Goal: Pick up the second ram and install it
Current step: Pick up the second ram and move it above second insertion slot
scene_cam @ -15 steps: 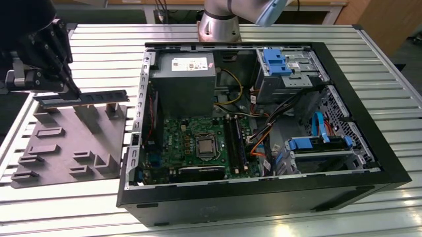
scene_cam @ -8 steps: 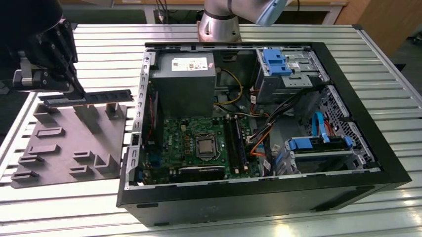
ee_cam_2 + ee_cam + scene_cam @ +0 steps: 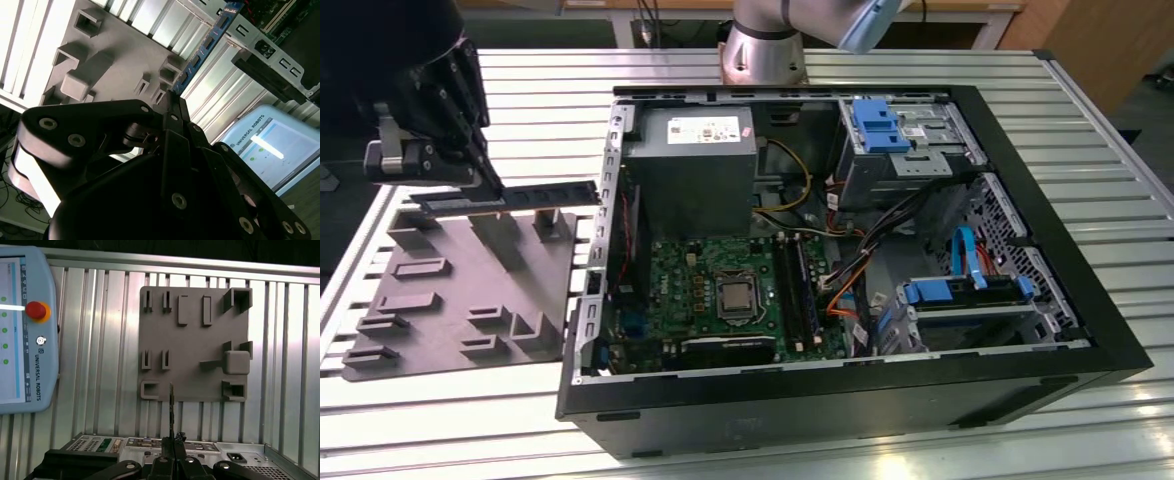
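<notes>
My gripper [image 3: 483, 188] hangs above the grey tray [image 3: 467, 290] at the exterior view's left, shut on the second ram [image 3: 520, 197] near its middle. The stick is level, and one end points toward the open computer case [image 3: 854, 400]. In the second wrist view the ram [image 3: 202, 50] runs out from the gripper [image 3: 172, 97] toward the case's edge. It appears edge-on in the first wrist view, where the ram [image 3: 171, 407] rises from the gripper [image 3: 173, 440] over the tray [image 3: 195, 340]. The green motherboard [image 3: 707, 290] with its memory slots [image 3: 797, 290] lies inside the case.
The case also holds a grey power supply [image 3: 687, 160], blue drive brackets [image 3: 881, 125] and bundled cables [image 3: 854, 270]. The tray's raised blocks [image 3: 494, 235] stand under the stick. A teach pendant [image 3: 20, 330] lies on the ribbed aluminium table [image 3: 454, 410] left of the tray in the first wrist view.
</notes>
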Motion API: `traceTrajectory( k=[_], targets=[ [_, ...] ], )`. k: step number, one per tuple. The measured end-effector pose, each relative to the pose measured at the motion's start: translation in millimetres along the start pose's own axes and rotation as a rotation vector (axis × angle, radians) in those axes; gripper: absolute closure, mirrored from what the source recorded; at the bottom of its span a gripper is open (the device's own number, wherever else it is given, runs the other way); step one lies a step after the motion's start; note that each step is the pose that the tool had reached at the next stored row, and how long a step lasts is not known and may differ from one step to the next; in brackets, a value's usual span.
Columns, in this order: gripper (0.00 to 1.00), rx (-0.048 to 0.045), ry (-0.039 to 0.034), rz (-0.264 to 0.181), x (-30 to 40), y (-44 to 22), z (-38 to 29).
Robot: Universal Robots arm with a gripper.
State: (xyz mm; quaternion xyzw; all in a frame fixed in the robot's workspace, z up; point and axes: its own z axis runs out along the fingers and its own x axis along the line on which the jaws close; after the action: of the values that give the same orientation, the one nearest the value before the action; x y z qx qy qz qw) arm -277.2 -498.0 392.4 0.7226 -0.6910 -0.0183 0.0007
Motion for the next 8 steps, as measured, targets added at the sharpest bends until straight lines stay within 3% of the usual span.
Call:
traceTrajectory(
  k=[8],
  targets=[
    [0.89,0.0001,-0.0001,0.0,0.4,-9.7,-0.2]
  ],
)
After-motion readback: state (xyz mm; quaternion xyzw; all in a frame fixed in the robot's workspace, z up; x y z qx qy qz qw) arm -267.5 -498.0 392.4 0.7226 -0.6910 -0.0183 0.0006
